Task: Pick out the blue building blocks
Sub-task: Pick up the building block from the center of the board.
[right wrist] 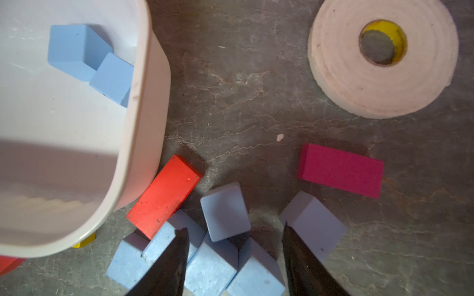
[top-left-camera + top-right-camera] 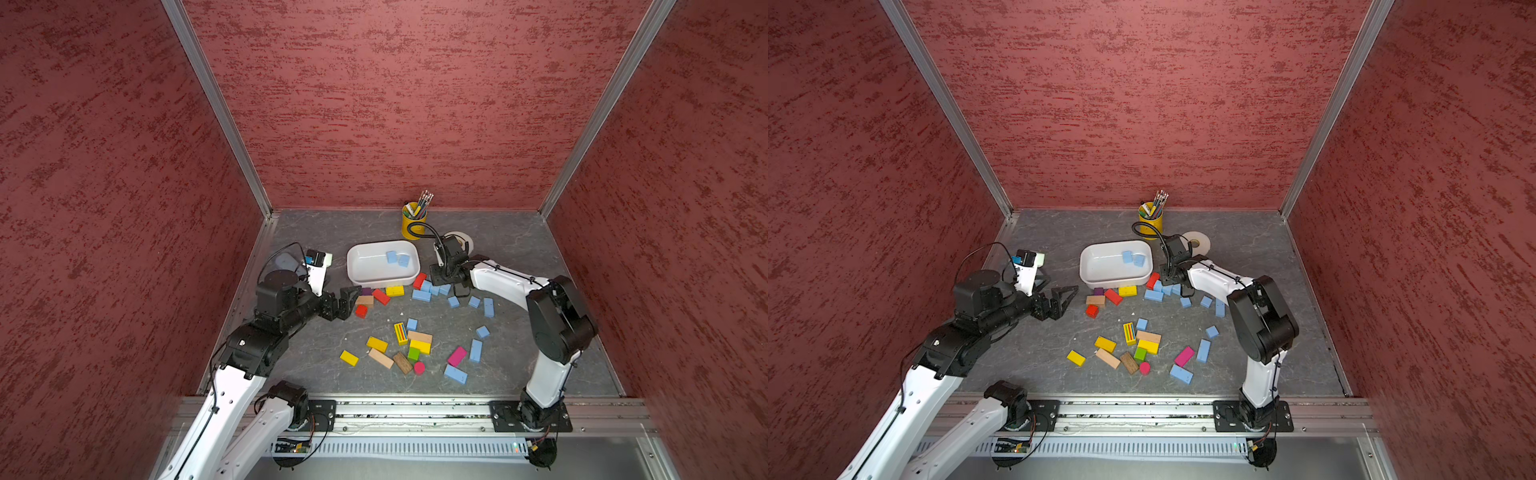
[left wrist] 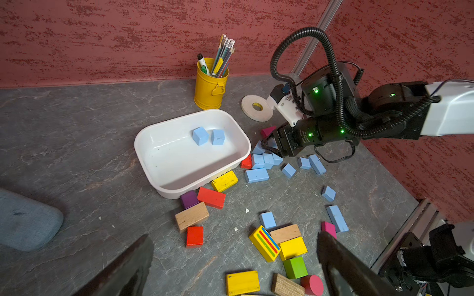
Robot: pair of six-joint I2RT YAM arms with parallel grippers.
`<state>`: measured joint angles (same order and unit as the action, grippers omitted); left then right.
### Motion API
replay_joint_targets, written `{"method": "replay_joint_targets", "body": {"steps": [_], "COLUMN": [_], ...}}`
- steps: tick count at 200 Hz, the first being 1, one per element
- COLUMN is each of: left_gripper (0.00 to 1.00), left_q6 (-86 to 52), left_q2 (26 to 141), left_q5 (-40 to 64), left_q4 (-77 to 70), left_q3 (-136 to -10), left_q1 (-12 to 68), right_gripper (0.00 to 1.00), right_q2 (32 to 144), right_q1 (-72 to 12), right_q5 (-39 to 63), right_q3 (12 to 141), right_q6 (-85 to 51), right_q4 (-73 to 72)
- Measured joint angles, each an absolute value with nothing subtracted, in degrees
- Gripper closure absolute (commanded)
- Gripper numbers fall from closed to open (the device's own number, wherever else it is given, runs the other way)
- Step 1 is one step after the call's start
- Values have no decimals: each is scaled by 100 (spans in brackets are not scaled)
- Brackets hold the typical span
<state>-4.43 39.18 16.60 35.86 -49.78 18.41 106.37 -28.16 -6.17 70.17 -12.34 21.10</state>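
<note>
The blue blocks look like painted wood (light, rigid, smooth-faced), so I'd pinch one across two opposite flat sides. They huddle on the table just beside the tray, which holds two more. My right gripper stands apart astride one, though I can't tell if it touches; my left gripper hangs spread wide, empty.

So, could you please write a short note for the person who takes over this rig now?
Left gripper: open, empty, near the small red block.
Right gripper: jaws apart, low over the blue cluster beside the white tray, nothing lifted.
Done: two blue blocks lie in the tray.
Left: the cluster and the scattered blue blocks on the table.
</note>
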Motion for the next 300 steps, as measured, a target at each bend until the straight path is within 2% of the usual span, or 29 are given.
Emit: {"method": "replay_joint_targets", "body": {"steps": [60,102,188,248,300], "left_gripper": [0,0,0,0,0], "left_q6": [-440,-440,-440,-440,-440], "left_q2": [3898,3898,3903,3900,3898], "left_q5": [1653,1653,1653,1653,1647], "left_q4": [3586,3586,3586,3586,3586], "left_q3": [-4974,-4969,-4969,-4969,-4969], "left_q1": [1868,1868,1868,1868,1868], "right_gripper": [54,59,76,82,83], "right_q2": [11015,11085,11146,11048,10385], "right_q1": [-2805,-2805,-2803,-2803,-2803], "right_q5": [-517,-515,-513,-521,-506], "right_q3": [7085,7214,7273,7273,7290], "right_q6": [-1212,-1212,-1219,-1315,-1439], "right_q4": [2093,2084,2034,2040,2045]}}
